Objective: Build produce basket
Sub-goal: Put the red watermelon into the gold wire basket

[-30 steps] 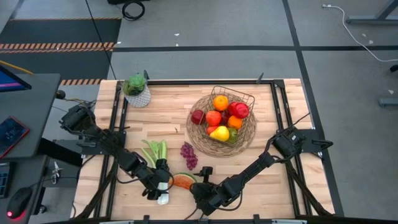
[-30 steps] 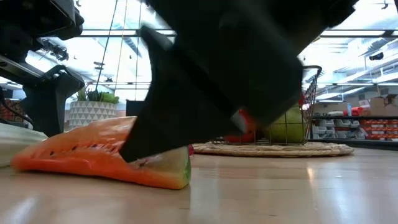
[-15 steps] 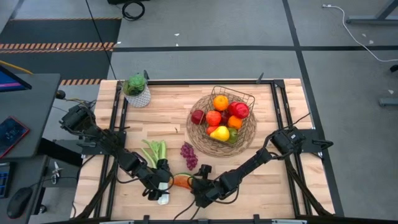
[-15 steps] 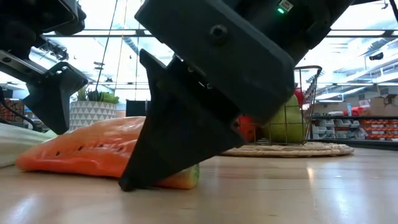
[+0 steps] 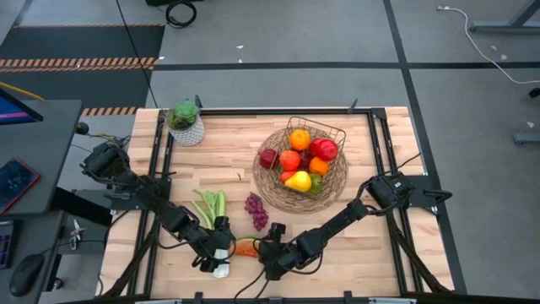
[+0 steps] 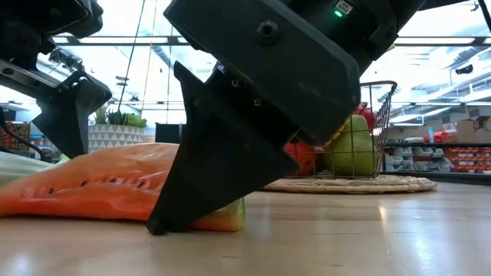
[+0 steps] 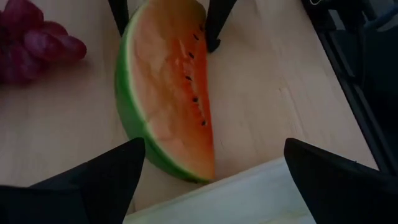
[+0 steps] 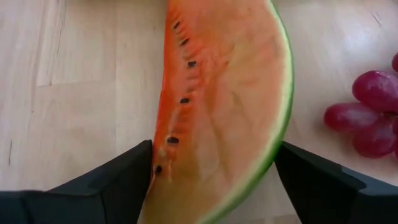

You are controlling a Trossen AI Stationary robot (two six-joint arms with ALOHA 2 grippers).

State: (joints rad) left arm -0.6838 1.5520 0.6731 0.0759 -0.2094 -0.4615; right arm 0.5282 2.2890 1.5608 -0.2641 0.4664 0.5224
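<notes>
The watermelon slice [image 5: 245,247] lies flat on the table near the front edge, between my two grippers. My right gripper [image 5: 263,250] comes at it from the right and is starting to close on it [image 8: 214,149]. My left gripper [image 5: 224,252] is open on the slice's left. The leek's white stem [image 7: 236,193] lies under it, between its fingers, and the green leaves [image 5: 211,205] lie farther back. Purple grapes [image 5: 256,209] lie on the table behind the slice. The wire basket [image 5: 261,181] at the back right holds oranges, apples, a lemon and a pear. My right gripper has the slice's end nearest the table's right edge between its two fingers. One finger [image 8: 118,180] is against the red cut edge [image 8: 163,149], the other against the green rind [image 8: 273,146]. The fingers slant down from the right, along the slice. The slice lies on the table.
A small white pot with a green plant [image 5: 186,124] stands at the back left corner. A dark red apple [image 5: 268,158] lies on the basket's woven rim. Bare wood lies between the basket and the front edge on the right.
My right gripper has gone a little down toward the table top. It has come down over the watermelon slice until its fingers stand on both sides of it. The slice has shifted slightly on the table and now lies flatter.
</notes>
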